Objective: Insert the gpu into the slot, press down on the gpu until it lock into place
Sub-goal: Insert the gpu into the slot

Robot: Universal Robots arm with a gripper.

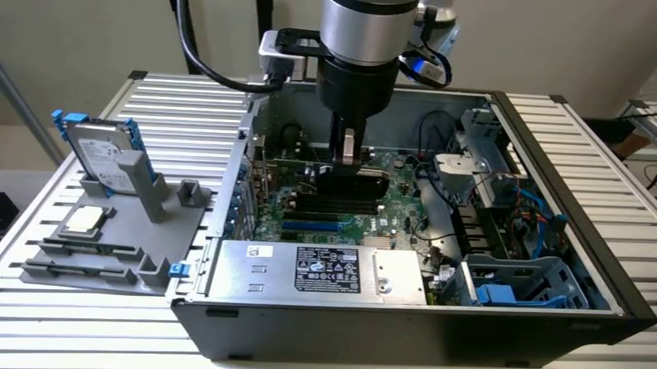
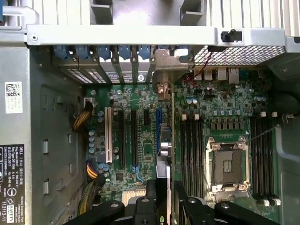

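The end effector, jaws part-way apart, appears to clamp the top edge of the gpu. The card stands upright over the motherboard, mid-case, along the blue slot. Whether it is seated I cannot tell.

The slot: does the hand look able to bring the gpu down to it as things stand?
Probably yes. The hand grips the gpu edge-down, in line with the blue slot, and no cable or other part seems to lie between them.
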